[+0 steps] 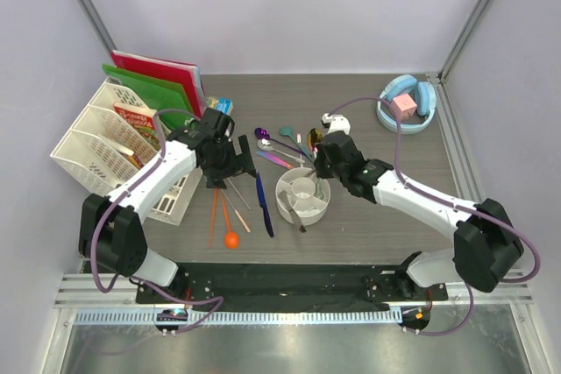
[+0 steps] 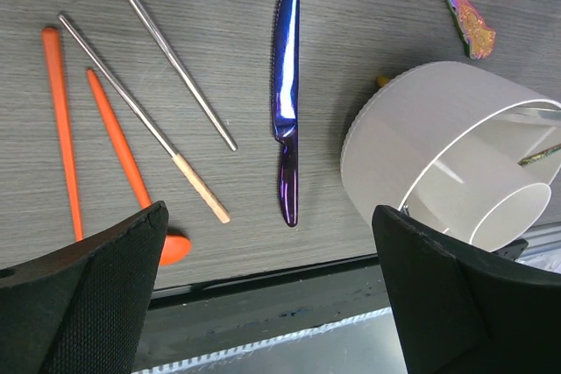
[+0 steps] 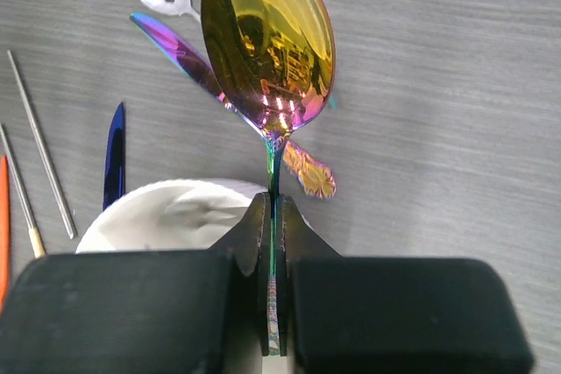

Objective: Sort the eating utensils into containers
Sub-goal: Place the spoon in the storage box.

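The white divided cup (image 1: 302, 196) stands mid-table. My right gripper (image 3: 273, 216) is shut on the thin handle of an iridescent gold spoon (image 3: 267, 37), held just behind the cup (image 3: 175, 212). My left gripper (image 2: 270, 210) hangs open with nothing between its fingers, above the dark blue knife (image 2: 287, 102), left of the cup (image 2: 438, 155). One orange chopstick (image 2: 60, 120), two silver chopsticks (image 2: 166, 50) and an orange spoon (image 1: 230, 238) lie left of the knife (image 1: 261, 199). Purple, teal and silver pieces (image 1: 280, 139) lie behind the cup. An iridescent piece (image 2: 539, 155) sits inside it.
A white lattice file rack (image 1: 105, 151) with books stands at the left, with red and green folders (image 1: 158, 81) behind it. A light blue bowl holding a pink cube (image 1: 406, 104) sits at the back right. The table's near edge runs just below the orange spoon.
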